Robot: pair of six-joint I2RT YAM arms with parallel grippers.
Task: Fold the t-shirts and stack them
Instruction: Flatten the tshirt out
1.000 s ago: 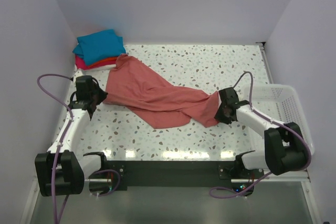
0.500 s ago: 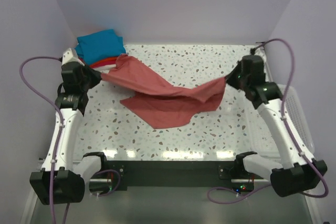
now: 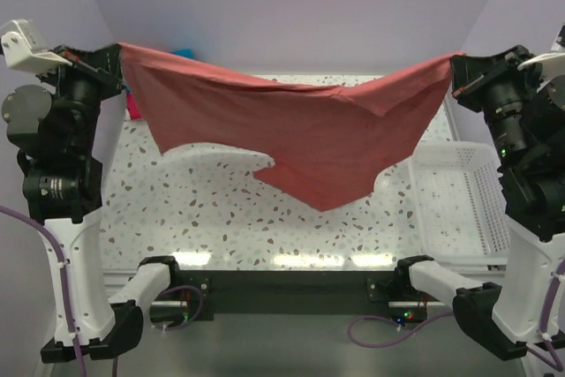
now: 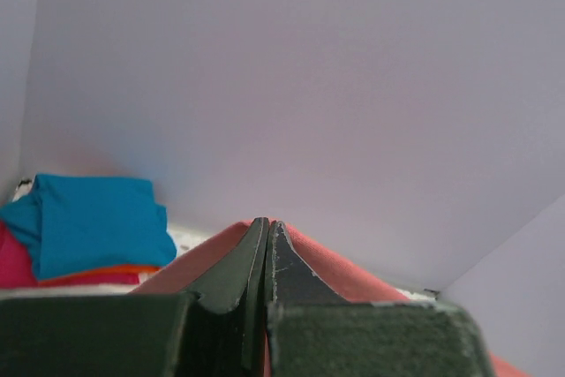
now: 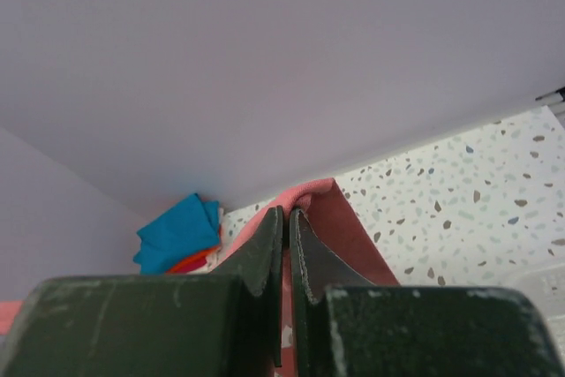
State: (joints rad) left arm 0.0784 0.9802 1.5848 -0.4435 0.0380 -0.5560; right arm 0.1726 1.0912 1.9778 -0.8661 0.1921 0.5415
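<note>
Your left gripper (image 3: 113, 52) is raised high at the left of the overhead view, its two fingers pressed tight together on one corner of the salmon-pink t-shirt (image 3: 300, 130); in the left wrist view the fingertips meet with pink cloth showing on either side of them. Your right gripper (image 3: 457, 66) is just as high at the right, clamped on the opposite corner; its wrist view shows the fabric pinched at the tips and falling away below.

Between the two grips the shirt hangs spread like a sheet; its top edge sags in the middle, and its lower part narrows to a point right of centre over the speckled table (image 3: 221, 209); you cannot tell whether that point touches the surface.

Beyond the shirt, in the far left corner, lies the folded stack; the teal-blue t-shirt (image 4: 88, 218) is on top, the orange t-shirt (image 4: 97, 271) shows as a thin edge beneath it, and the magenta t-shirt (image 4: 13, 262) is beside and under them; from overhead the held shirt hides most of the stack.

The white mesh basket (image 3: 459, 200) sits at the table's right edge, below your right arm.
</note>
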